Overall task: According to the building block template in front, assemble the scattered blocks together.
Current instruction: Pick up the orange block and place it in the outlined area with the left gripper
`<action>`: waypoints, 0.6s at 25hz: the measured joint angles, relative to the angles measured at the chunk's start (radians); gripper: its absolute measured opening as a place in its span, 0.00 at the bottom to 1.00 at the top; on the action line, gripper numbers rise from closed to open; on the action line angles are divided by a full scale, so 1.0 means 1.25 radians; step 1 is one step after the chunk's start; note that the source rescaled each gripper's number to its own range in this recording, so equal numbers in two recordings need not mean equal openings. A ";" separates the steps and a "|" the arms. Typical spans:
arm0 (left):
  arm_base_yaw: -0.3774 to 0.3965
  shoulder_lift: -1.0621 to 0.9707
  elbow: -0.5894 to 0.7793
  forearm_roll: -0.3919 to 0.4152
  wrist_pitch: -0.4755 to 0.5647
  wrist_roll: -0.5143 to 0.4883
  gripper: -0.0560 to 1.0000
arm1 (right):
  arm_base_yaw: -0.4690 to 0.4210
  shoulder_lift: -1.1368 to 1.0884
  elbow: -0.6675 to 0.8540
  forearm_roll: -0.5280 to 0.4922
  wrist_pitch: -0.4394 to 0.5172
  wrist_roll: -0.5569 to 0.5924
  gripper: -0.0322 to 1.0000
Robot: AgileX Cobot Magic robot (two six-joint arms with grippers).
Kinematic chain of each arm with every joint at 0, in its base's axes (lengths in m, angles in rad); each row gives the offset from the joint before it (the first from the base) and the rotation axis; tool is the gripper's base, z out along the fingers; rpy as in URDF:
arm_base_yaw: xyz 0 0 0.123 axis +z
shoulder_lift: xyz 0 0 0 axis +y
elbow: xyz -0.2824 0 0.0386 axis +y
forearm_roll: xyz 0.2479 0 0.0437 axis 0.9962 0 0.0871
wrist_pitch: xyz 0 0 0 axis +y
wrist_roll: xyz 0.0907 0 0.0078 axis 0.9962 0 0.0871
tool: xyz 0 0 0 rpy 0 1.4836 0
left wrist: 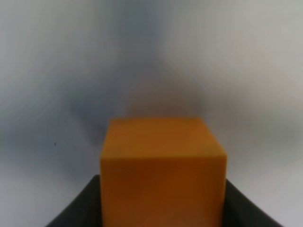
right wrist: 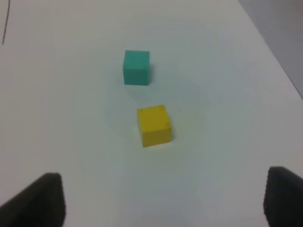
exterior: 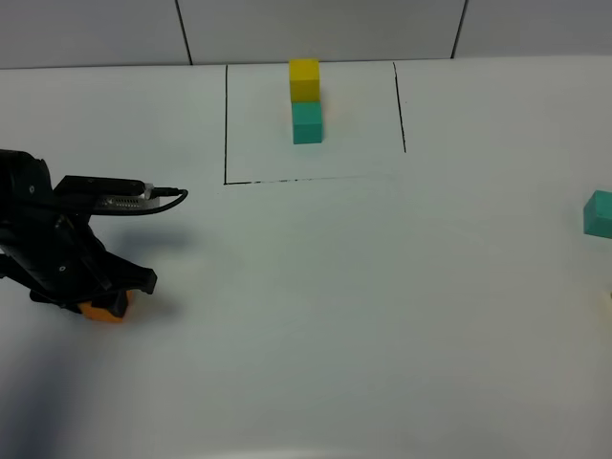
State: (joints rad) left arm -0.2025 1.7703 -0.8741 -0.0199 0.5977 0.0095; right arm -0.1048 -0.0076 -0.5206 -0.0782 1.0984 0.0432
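Orange cube (left wrist: 163, 165) in left hand (exterior: 105, 298), template (exterior: 306, 100) lengthwise front-to-back, yellow far

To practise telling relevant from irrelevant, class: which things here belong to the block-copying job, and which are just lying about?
Belongs to the job:
yellow-and-teal template; orange cube; loose teal cube; loose yellow cube.

Just there:
table; tiled wall; left arm's cable.
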 joint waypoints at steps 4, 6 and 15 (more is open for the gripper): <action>0.000 -0.003 -0.019 0.000 0.028 0.017 0.06 | 0.000 0.000 0.000 0.000 0.000 0.000 0.78; -0.001 -0.003 -0.021 0.000 0.035 0.019 0.06 | 0.000 0.000 0.000 0.000 0.000 0.000 0.78; -0.045 -0.003 -0.058 0.003 0.049 0.022 0.06 | 0.000 0.000 0.000 0.000 0.000 0.000 0.78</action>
State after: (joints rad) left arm -0.2587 1.7667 -0.9462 -0.0165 0.6585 0.0376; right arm -0.1048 -0.0076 -0.5206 -0.0782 1.0984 0.0432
